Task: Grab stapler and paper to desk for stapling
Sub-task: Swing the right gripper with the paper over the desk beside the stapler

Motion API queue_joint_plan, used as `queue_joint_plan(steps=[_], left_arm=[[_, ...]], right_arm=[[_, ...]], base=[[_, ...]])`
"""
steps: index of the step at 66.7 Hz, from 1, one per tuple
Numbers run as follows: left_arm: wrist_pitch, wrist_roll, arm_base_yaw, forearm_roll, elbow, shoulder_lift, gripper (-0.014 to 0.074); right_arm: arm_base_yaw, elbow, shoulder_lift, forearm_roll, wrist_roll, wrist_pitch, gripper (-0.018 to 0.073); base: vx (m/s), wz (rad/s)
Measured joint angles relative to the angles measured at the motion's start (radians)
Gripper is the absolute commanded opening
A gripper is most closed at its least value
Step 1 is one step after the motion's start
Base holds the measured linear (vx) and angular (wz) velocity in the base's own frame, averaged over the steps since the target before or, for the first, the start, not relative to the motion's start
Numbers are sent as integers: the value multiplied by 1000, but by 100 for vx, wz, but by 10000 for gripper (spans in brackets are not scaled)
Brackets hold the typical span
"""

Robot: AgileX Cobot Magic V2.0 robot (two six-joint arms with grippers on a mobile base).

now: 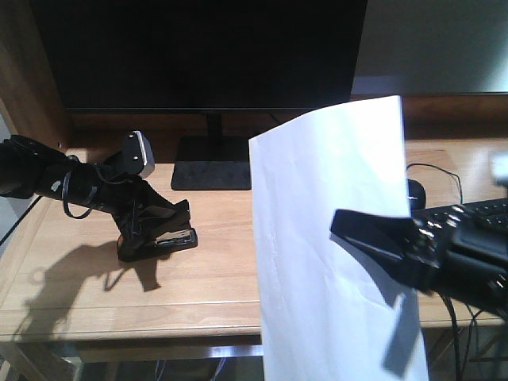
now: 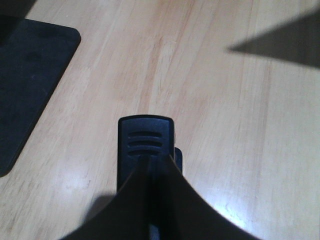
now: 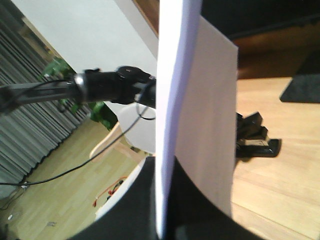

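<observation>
While the right end effector [image 1: 361, 232] was clamped on the paper [image 1: 325, 198], the sheet stood upright at the near right, its lower part hanging past the near edge of the bench [image 1: 214, 278]. The left end effector [image 2: 151, 167] was closed on the stapler [image 2: 145, 132], which sat on the bench at the left, just in front of the monitor stand [image 1: 210, 173].

The step in hand looked like bringing sheet and stapler together. To do it well, the right arm would need to tip the paper flat and slide one corner leftward into the stapler's mouth, while the left arm held the stapler steady and flat against the wood. Because the sheet was pinched at one edge only, it would likely droop or swing, so a slow approach seemed wise. Whether the stapler's mouth stood open enough could not be told.

The bench was pale, smooth wood with strong light and hard shadows across it. A dark monitor [image 1: 198, 55] filled the far side, and a mouse [image 1: 416, 190] lay behind the paper at the right. Beyond the bench the right wrist view showed a wooden floor [image 3: 60, 175], a green plant [image 3: 55, 70] and grey curtains [image 3: 20, 100].
</observation>
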Motion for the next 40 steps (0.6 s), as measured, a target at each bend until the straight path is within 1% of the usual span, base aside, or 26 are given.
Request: queue_joint_plan(steps=[10,14,20,25,31,40], left_arm=[[0,0,0,0,0,0,-7],[0,0,0,0,0,0,-7],[0,0,0,0,0,0,-7],[0,0,0,0,0,0,-7],[0,0,0,1,0,0,-7],[0,0,0,0,0,0,-7]], right_arm=[[17,-92,174,2,-39,-3,-5],[49,-129,248,13,-62,2,-5],[126,-185,345,51,-96,16,-5],[184,-225,419,109,-121,42,-5],[234,-250,500,208,-166,90,-5],[246,-252,596,363,-263,207,-5]], base=[[0,0],[0,0],[0,0],[0,0],[0,0],[0,0]])
